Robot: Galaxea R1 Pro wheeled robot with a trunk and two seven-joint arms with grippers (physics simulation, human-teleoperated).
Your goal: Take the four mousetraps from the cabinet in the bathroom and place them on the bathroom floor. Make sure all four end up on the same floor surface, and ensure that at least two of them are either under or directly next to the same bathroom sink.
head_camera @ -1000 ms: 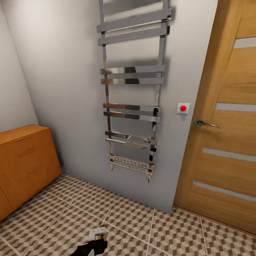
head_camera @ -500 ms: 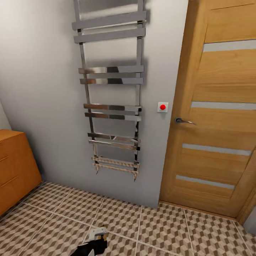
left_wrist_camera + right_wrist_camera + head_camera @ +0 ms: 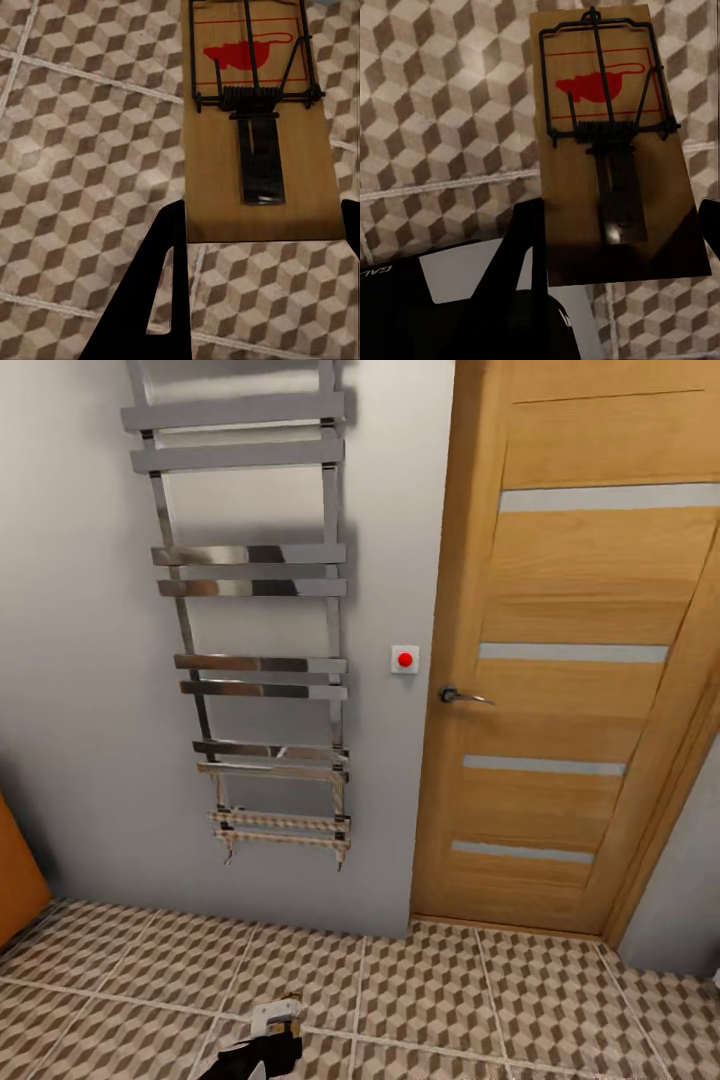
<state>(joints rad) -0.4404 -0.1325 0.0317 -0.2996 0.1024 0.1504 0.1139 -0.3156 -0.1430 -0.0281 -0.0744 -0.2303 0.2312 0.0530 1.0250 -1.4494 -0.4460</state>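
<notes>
My head camera looks at a gray wall with a shiny towel rail [image 3: 250,650] and a wooden door [image 3: 570,660]. My left gripper [image 3: 259,236] pinches a mousetrap [image 3: 255,127] between its black fingers [image 3: 161,285], held flat above the bathroom floor [image 3: 82,150]. My right gripper [image 3: 622,247] pinches another mousetrap [image 3: 611,142] the same way, also over the tiles. A sliver of the cabinet [image 3: 15,880] shows at the left edge of the head camera.
</notes>
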